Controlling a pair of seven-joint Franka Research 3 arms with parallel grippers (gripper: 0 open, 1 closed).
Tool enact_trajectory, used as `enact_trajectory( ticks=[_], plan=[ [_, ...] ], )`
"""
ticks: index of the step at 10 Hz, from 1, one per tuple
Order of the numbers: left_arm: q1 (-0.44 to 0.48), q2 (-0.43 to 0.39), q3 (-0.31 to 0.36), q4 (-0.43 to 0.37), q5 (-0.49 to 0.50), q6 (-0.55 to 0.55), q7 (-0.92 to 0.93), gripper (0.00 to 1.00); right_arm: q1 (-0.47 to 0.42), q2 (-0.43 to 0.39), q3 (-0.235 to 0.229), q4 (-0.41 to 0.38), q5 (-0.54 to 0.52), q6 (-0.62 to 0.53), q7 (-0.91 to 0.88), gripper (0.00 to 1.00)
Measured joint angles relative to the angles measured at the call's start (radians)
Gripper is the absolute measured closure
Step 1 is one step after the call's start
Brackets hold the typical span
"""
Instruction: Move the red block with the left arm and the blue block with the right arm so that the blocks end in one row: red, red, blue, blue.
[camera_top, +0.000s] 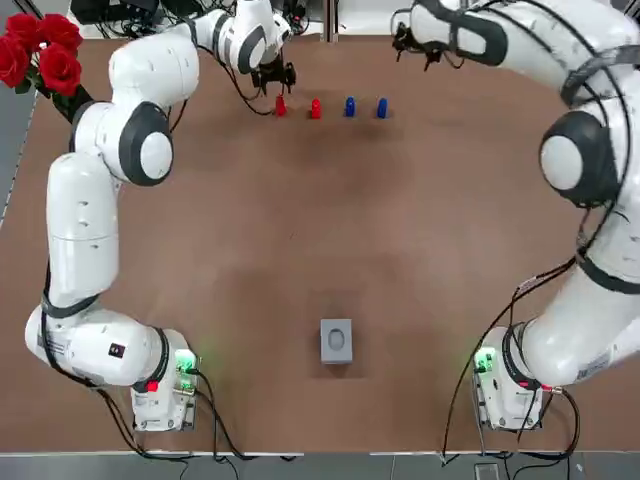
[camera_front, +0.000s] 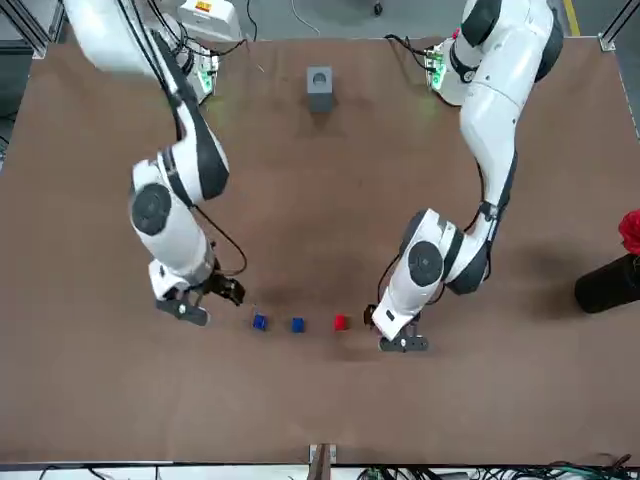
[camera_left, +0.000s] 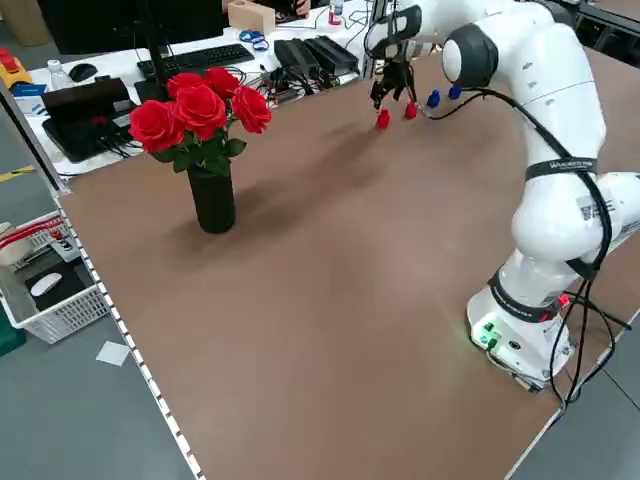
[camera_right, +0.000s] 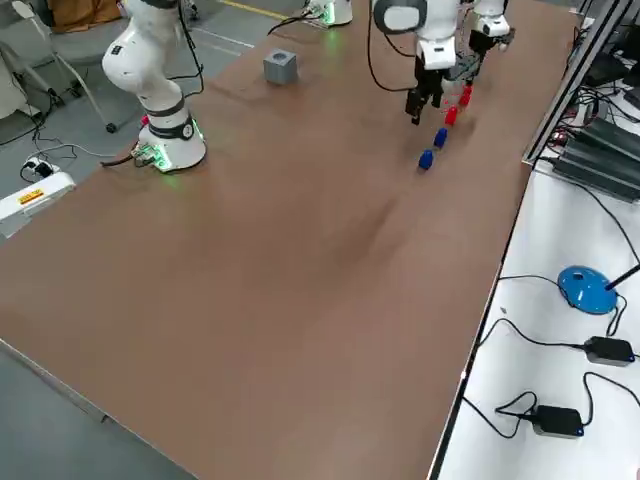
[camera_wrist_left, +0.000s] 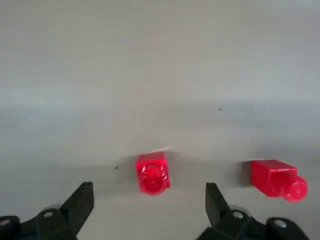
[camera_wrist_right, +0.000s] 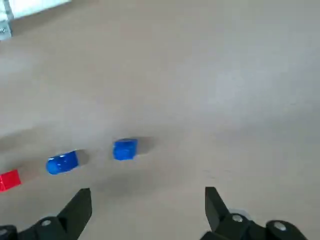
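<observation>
Four small blocks stand in one row at the far side of the table: red block (camera_top: 280, 105), red block (camera_top: 316, 108), blue block (camera_top: 349, 106), blue block (camera_top: 382, 107). My left gripper (camera_top: 272, 76) hovers just beyond the outer red block (camera_wrist_left: 153, 172), open, with that block lying free on the table between its fingers' line; the second red block (camera_wrist_left: 277, 180) sits to one side. My right gripper (camera_top: 415, 45) is open and empty, raised off to the side of the outer blue block (camera_wrist_right: 124, 149), with the other blue block (camera_wrist_right: 63, 162) past it.
A grey block (camera_top: 337, 340) sits near the arms' bases in the middle. A black vase of red roses (camera_top: 40, 52) stands at the far left corner. Cables and desk gear (camera_right: 585, 290) lie past the table's far edge.
</observation>
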Motion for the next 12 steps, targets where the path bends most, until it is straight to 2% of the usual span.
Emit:
enact_trajectory(
  ticks=[2,3,5,6,8,10,12],
  plan=[
    [0.025,-0.127,0.001,-0.034,0.005,-0.075,0.04,0.01,-0.007,-0.157,-0.047,-0.131,0.0,-0.007,-0.04,0.0],
    [0.058,-0.205,0.001,-0.079,0.005,-0.088,0.085,0.01,-0.008,-0.224,-0.077,-0.186,0.001,-0.009,-0.079,0.0],
    [0.128,-0.342,0.002,-0.172,-0.028,-0.092,0.158,0.01,-0.01,-0.339,-0.162,-0.25,0.033,-0.093,-0.222,0.0],
    [0.152,-0.398,0.013,-0.205,-0.089,-0.092,0.231,0.01,-0.012,-0.387,-0.217,-0.258,0.055,-0.153,-0.318,0.0],
    [0.161,-0.523,0.103,-0.283,-0.229,-0.093,0.383,0.01,-0.022,-0.472,-0.293,-0.259,0.071,-0.272,-0.444,0.0],
    [0.165,-0.671,0.185,-0.376,-0.286,-0.146,0.5,0.01,-0.045,-0.553,-0.309,-0.246,0.069,-0.386,-0.522,0.0],
    [0.166,-0.768,0.239,-0.413,-0.288,-0.274,0.542,0.01,-0.101,-0.588,-0.302,-0.205,0.068,-0.466,-0.629,0.0]
  ],
)
